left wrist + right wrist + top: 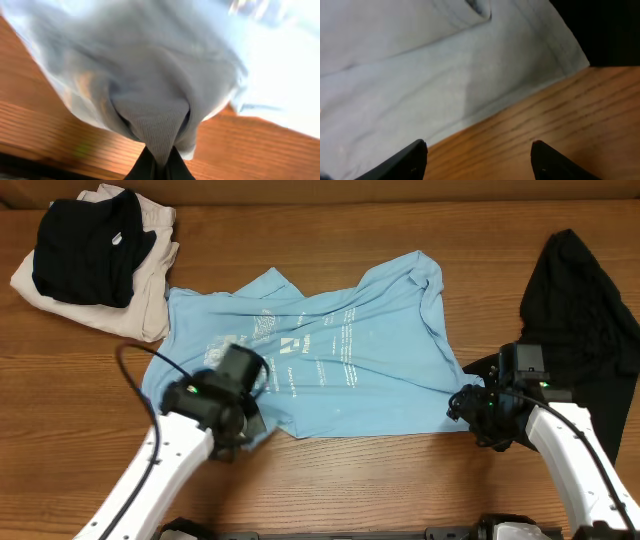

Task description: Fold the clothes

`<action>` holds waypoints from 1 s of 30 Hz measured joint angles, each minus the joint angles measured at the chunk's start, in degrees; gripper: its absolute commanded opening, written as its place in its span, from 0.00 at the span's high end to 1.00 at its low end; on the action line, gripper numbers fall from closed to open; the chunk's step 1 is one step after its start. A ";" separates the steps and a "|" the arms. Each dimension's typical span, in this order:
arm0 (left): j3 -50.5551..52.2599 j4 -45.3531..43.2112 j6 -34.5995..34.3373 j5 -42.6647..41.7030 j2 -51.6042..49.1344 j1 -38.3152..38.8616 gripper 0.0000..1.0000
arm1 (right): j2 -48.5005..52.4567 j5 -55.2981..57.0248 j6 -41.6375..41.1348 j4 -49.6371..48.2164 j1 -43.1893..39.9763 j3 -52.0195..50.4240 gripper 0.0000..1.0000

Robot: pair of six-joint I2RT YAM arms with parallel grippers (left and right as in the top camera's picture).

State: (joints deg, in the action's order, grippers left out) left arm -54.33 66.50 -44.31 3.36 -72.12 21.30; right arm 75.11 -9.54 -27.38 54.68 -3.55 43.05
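A light blue T-shirt [350, 345] lies spread and creased, print side up, across the middle of a wooden table [380, 480]. The left gripper [159, 161] is clamped on a bunched fold of the shirt at its near-left corner, with cloth gathered between the fingers. The right gripper [479, 152], fingers apart, hovers over bare wood just beside the shirt's near-right hem. A loose black garment [585, 300] lies at right. Far left, a black top [85, 245] sits folded on beige cloth [150, 275].
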 measured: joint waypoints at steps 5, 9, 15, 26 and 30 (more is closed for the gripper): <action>-4.92 2.49 5.46 2.97 0.00 -6.43 0.96 | 4.52 1.64 -2.71 -4.15 0.22 -1.36 0.30; -6.29 2.45 8.13 4.74 0.00 -12.00 0.96 | 8.90 2.54 -3.89 -6.78 0.22 -1.40 0.31; -6.80 2.05 11.15 5.77 0.00 -18.99 0.96 | 12.61 4.68 -5.31 -7.98 0.31 -1.05 0.40; -6.84 1.03 13.90 6.16 0.00 -20.61 0.96 | 13.40 9.09 -6.93 -9.35 0.33 -0.72 0.96; -8.66 1.95 15.04 6.16 -0.22 -20.70 0.96 | 13.90 9.14 -6.60 -6.62 0.33 0.42 0.96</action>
State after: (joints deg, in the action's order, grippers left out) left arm -62.98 68.45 -29.28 9.52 -72.34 0.60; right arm 89.01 -0.40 -33.98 48.05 -3.22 43.46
